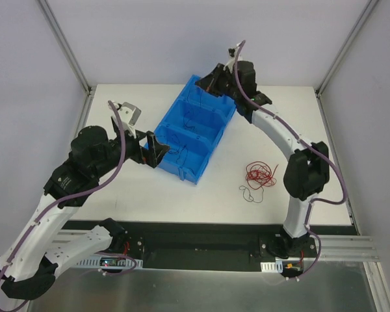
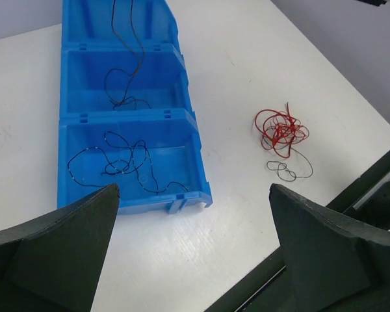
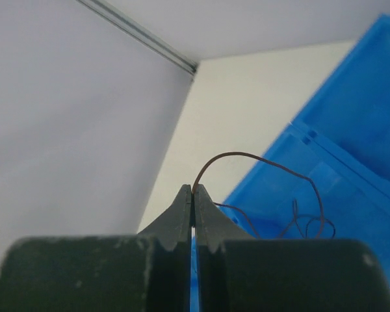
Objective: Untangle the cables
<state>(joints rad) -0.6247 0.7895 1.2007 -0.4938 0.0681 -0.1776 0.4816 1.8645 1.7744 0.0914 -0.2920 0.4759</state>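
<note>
1. The white counter [image 1: 182, 203] carries everything. Its middle and right side serve as the working area.
2. A blue bin [image 2: 143, 200] with three compartments lies diagonally across the centre of the top view. It looks to be the drop-off place, one freed wire per compartment.
3. The left end effector [image 2: 194, 190] hovers at the bin's near end, at left of centre in the top view. Its jaws are wide apart and hold nothing, probably ready for the next pick.
4. The right end effector [image 3: 192, 190] is over the bin's far end, at the upper centre of the top view. Its jaws are pressed together on a dark strand [image 3: 266, 160], which arcs down into the middle compartment. The pinch at the very tips suits so thin a wire.
5. The red tangle [image 2: 283, 129] sits bunched on the counter at right of the bin, well apart from it. This knot is the work that remains.
6. A small black loop [image 2: 286, 170] trails from the tangle's lower edge.
7. A black strand [image 2: 127, 159] lies kinked in the near compartment, and another black wire [image 2: 127, 97] lies in the middle one. Both are already separated.
</note>
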